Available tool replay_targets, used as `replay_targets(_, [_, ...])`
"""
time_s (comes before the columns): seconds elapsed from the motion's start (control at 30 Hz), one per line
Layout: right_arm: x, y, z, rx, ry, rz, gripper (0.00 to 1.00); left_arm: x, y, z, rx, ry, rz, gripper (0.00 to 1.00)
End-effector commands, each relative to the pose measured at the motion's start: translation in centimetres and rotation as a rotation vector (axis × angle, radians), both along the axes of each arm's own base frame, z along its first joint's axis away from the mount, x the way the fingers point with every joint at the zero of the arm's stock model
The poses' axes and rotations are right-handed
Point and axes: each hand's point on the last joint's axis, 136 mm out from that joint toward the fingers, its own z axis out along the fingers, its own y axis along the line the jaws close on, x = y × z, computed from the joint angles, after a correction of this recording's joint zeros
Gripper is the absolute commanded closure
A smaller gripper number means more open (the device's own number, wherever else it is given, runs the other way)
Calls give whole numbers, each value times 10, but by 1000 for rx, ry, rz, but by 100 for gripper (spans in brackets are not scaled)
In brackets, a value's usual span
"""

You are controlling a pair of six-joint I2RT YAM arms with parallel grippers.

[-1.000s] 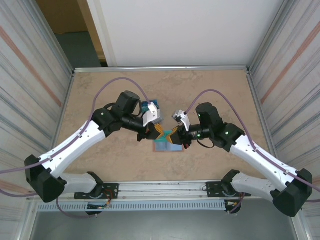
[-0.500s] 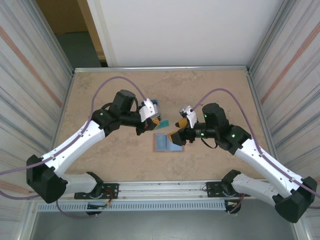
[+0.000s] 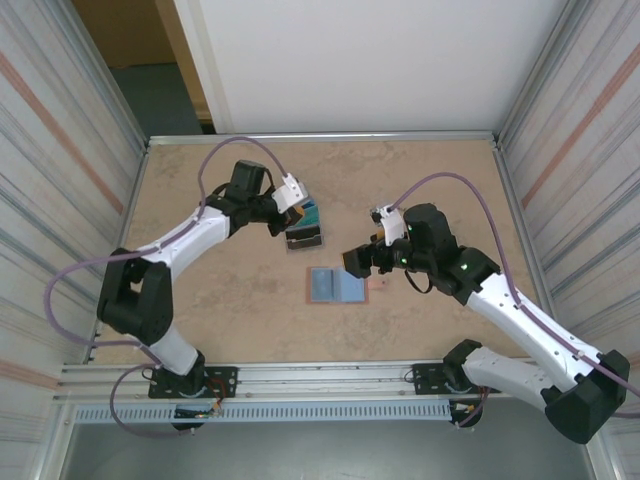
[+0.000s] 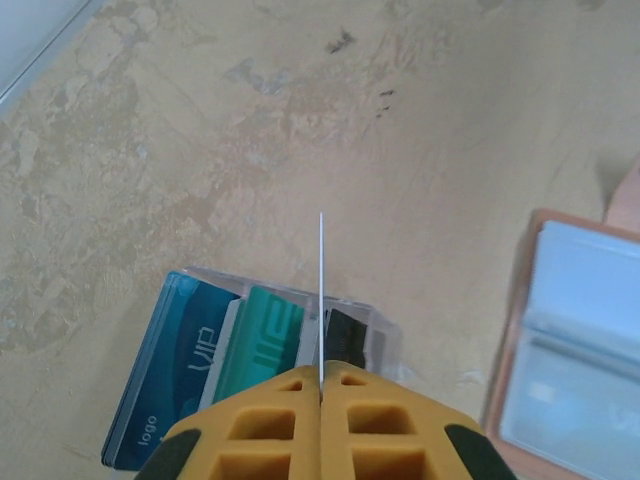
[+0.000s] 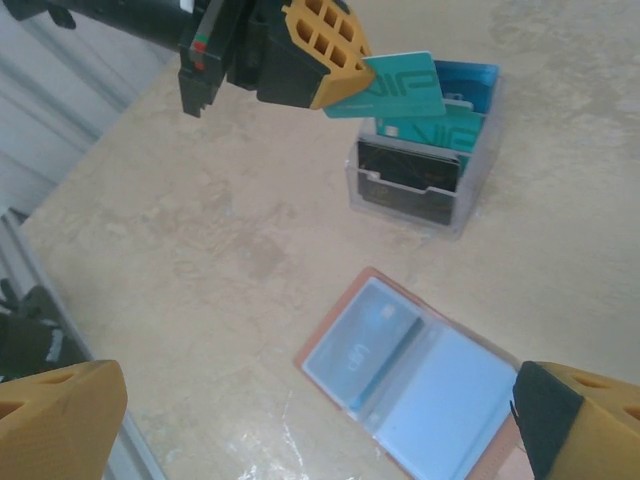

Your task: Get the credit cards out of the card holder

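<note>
The left gripper (image 4: 321, 388) is clenched on one of the credit cards (image 5: 400, 85), which it holds edge-on over a clear box (image 5: 400, 212) where other teal cards stand. That box lies at 11 o'clock from the card holder (image 3: 335, 285), which is spread open and flat on the table (image 3: 450, 180). One more card (image 5: 360, 350) sits in its left pocket. The right gripper (image 3: 360, 258) hovers released at the holder's 1 o'clock corner.

The cards look light, stiff and slick, so the best hold is probably a pinch across the faces at whichever edge pokes out. The holder seems soft and light, likely to lift or slide unless it is pinned down.
</note>
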Motion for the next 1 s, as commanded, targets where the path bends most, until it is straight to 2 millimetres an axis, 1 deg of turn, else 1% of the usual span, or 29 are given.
replay_targets(0.0, [17, -16, 7, -21, -10, -136, 1, 15, -4, 11, 0, -86, -56, 100])
replay_targets(0.13, [23, -26, 1, -39, -9, -201, 1, 24, -1, -6, 33, -78, -66, 100])
replay_targets(0.3, [23, -33, 3, -24, -23, -239, 1, 29, -1, -21, 61, -70, -85, 100])
replay_targets(0.5, [20, -35, 7, 7, -33, -247, 1, 38, -1, -34, 85, -61, -91, 100])
replay_targets(0.83, [19, -34, 1, 17, -13, -244, 1, 49, 4, -51, 132, -73, -78, 100])
replay_targets(0.87, [19, -33, 1, 18, -11, -242, 1, 50, 5, -53, 137, -75, -71, 99])
replay_targets(0.97, [20, -31, 0, 19, -5, -236, 1, 53, 8, -55, 149, -76, -51, 91])
